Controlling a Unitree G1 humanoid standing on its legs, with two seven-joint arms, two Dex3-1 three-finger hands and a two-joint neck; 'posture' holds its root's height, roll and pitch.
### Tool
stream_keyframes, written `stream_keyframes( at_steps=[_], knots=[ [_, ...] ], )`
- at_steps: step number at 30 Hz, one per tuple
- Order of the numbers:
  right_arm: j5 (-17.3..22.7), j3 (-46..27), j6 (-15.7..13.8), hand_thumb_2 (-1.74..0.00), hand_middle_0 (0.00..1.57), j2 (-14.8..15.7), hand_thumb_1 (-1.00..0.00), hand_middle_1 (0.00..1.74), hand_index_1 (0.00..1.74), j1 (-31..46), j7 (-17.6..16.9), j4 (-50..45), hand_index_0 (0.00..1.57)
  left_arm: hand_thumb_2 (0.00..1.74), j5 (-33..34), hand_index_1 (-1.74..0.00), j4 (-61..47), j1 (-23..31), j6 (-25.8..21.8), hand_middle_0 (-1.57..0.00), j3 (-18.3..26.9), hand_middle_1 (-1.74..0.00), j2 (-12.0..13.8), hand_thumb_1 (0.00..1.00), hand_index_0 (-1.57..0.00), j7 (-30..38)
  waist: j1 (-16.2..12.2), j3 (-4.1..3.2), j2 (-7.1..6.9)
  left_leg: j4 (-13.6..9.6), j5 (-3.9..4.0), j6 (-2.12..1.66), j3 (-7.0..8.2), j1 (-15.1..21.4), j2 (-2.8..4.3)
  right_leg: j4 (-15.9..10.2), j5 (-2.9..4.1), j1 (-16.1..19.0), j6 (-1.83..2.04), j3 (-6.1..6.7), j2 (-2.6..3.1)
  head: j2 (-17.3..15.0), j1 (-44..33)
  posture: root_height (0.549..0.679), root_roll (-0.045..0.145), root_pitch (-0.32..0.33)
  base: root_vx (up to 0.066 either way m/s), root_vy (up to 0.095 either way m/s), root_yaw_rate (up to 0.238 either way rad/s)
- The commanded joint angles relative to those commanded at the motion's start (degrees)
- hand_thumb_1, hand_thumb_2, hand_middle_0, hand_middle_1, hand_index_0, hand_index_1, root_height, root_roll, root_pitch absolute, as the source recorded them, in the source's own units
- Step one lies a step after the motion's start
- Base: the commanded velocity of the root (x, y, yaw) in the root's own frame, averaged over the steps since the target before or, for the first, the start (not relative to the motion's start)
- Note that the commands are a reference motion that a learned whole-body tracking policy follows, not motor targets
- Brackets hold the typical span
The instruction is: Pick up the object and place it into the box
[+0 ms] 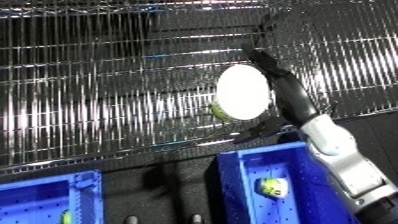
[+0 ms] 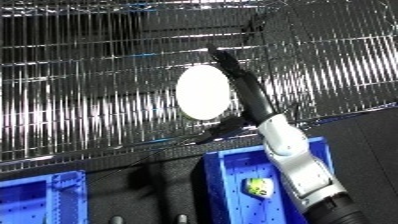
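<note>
A round object with a white face [image 1: 242, 91] and a yellow-green side is held up in front of the wire shelf. My right hand [image 1: 291, 97] has it between its black fingers, which are spread wide, one out past its top and one out below it. The white and silver forearm [image 1: 342, 155] rises from the lower right, above the blue bin [image 1: 233, 185]. A small yellow-green object [image 2: 258, 186] lies inside that bin. My left hand is out of sight.
The wire shelf [image 1: 107, 85] fills the upper part of both views, with its front edge [image 1: 133, 150] just above the bins. A second blue bin [image 1: 44, 192] sits at the lower left with a small yellow-green thing [image 1: 67, 216] in it. Dark floor lies between the bins.
</note>
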Motion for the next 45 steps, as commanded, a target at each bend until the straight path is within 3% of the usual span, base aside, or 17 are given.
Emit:
stream_keyframes(
  at_steps=[12, 20, 25, 31, 36, 39, 45],
  knots=[
    [1.26, -0.22, 1.13, -1.39, 1.26, 0.72, -0.80, 1.39, 1.39, -0.39, -0.77, -0.47, 1.26, 0.00, -0.41, 0.00, -1.33, 1.04, -0.25, 0.00, -0.67, 0.00, -0.24, 0.00, 0.00, 0.46, 0.36, 0.00, 0.45, -0.66, 0.44, 0.10, -0.08, 0.03, -0.36, 0.02, -0.01, -0.14, -0.17, -0.07, 0.01, 0.74, 0.11, 0.624, 0.062, 0.126, 0.008, 0.003, 0.008],
    [2.00, -0.89, 0.50, -1.39, 1.26, 0.12, -0.80, 1.39, 1.39, 1.12, -1.29, -2.40, 1.26, 0.00, -0.20, 0.00, -1.20, 1.92, -0.80, 0.00, -0.35, 0.00, -0.19, 0.00, 0.00, 0.41, -0.10, 0.00, 0.19, -2.02, 0.91, -0.09, -0.10, 1.17, -0.03, -1.10, 0.18, 0.83, -0.18, -0.04, 0.20, 1.88, -0.57, 0.627, 0.063, 0.124, -0.011, -0.020, -0.021],
    [1.23, -3.23, -0.80, -1.39, 1.26, -1.21, -0.80, 1.39, 1.39, 4.26, -4.10, -8.39, 1.26, 0.00, -0.25, 0.00, -0.64, 2.73, -1.17, 0.00, 0.77, 0.00, -0.20, 0.00, 0.00, 0.50, -1.37, 0.00, -0.47, -2.47, 0.74, -0.25, 0.22, 2.20, 0.40, -1.94, 0.20, 1.73, -0.17, 0.38, 0.57, 1.85, -2.12, 0.629, 0.064, 0.119, -0.016, -0.006, -0.097],
    [-0.94, -10.51, -1.29, -1.39, 1.26, -3.51, -0.80, 1.39, 1.39, 13.46, -9.66, -21.43, 1.26, 0.00, -0.19, 0.00, -0.55, 3.81, -1.58, 0.00, 3.21, 0.00, -0.87, 0.00, 0.00, 1.47, -4.11, 0.00, -1.91, -2.81, 0.37, -0.22, 0.99, 3.47, 1.17, -2.88, 0.37, 2.63, 0.01, 1.39, 1.60, 1.34, -5.97, 0.631, 0.062, 0.116, -0.019, 0.009, -0.170],
    [-1.52, -18.02, -1.91, -1.39, 1.26, -4.39, -0.80, 1.39, 1.39, 24.93, -13.60, -31.17, 1.26, 0.00, 0.15, 0.00, -0.39, 4.67, -1.79, 0.00, 5.85, 0.00, -1.34, 0.00, 0.00, 2.48, -6.87, 0.00, -3.24, -4.05, 0.32, -0.23, 1.95, 5.30, 1.89, -4.60, 0.95, 3.95, 0.44, 2.49, 2.70, 0.39, -7.12, 0.635, 0.057, 0.111, -0.025, -0.005, -0.213],
    [-0.33, -21.11, -2.06, -1.39, 1.26, -4.16, -0.80, 1.39, 1.39, 31.50, -14.28, -34.02, 1.26, 0.00, 0.22, 0.00, 0.14, 5.17, -2.03, 0.00, 7.43, 0.00, -1.32, 0.00, 0.00, 2.62, -8.43, 0.00, -3.96, -5.09, 0.42, -0.33, 2.45, 6.74, 2.36, -6.00, 1.34, 5.12, 0.72, 3.13, 3.30, -0.27, -7.75, 0.637, 0.054, 0.106, -0.018, -0.032, -0.205],
    [3.00, -25.90, -5.08, -1.39, 1.26, -1.79, -0.80, 1.39, 1.39, 41.44, -15.69, -33.72, 1.26, 0.00, 0.10, 0.00, 1.91, 5.62, -3.20, 0.00, 9.03, 0.00, -1.51, 0.00, 0.00, 2.71, -10.86, 0.00, -4.81, -7.48, 0.73, -0.76, 3.38, 9.77, 2.98, -9.01, 2.07, 7.64, 1.20, 3.94, 4.13, -2.27, -7.65, 0.643, 0.054, 0.093, -0.017, -0.040, -0.171]
  ],
)
